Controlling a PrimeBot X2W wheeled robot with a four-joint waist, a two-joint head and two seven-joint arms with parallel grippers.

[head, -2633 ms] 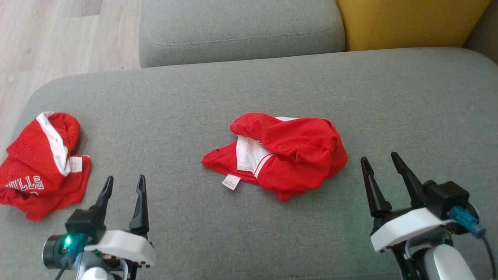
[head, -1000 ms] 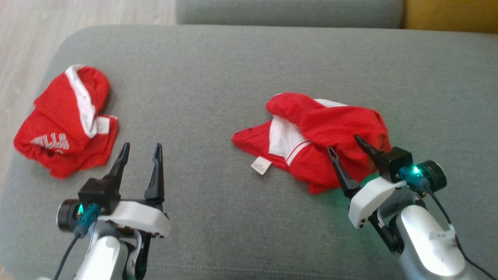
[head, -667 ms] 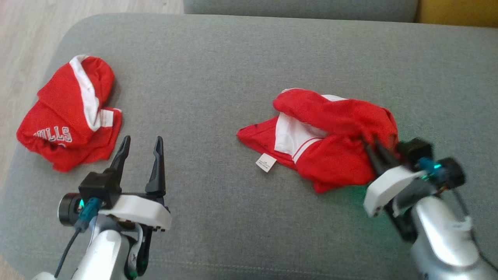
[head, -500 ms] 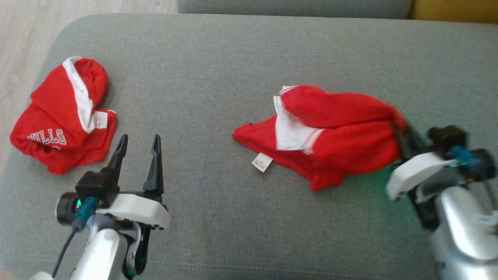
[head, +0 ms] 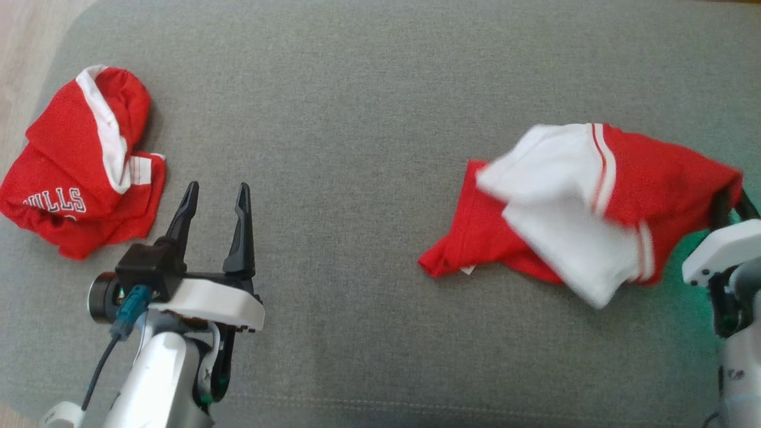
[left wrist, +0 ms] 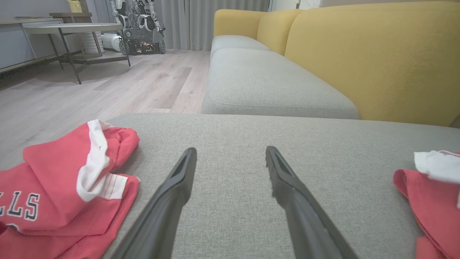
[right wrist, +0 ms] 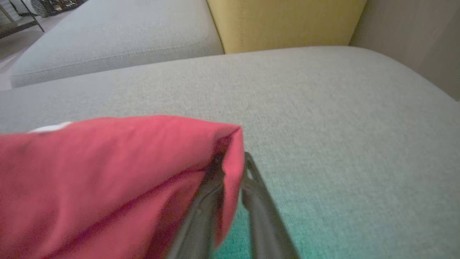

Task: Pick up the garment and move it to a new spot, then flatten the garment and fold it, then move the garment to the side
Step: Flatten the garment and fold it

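Landmark for all positions: the grey seat cushion [head: 357,119] in front of us.

Right pincer [head: 728,199]: over the cushion's right end. In the right wrist view its two dark fingers stand close together with a fold of red fabric between them [right wrist: 231,162]. We record it as clamped on the red-and-white garment [head: 594,196].

Garment: on the right part of the cushion, stretched out from the pinched red corner towards the cushion's middle. A broad white panel with thin red stripes faces up; a red edge trails on the cushion surface at the end farthest from the pincer. The head view is smeared over the white panel, so the held end looks raised off the cushion, but we cannot confirm this. The right wrist view shows the red cloth [right wrist: 107,169] bulging to one side of the fingers, with bare cushion [right wrist: 323,108] on the other.

Left pincer [head: 217,190]: over the cushion's left-front part, fingers spread wide, nothing between them [left wrist: 230,151]. It touches no cloth.

Second red garment [head: 77,160]: bunched at the cushion's left edge, with a white band and the white letters "ULLS" showing. It lies well apart from the first garment.

A yellow backrest [left wrist: 377,61] stands beyond the cushion.
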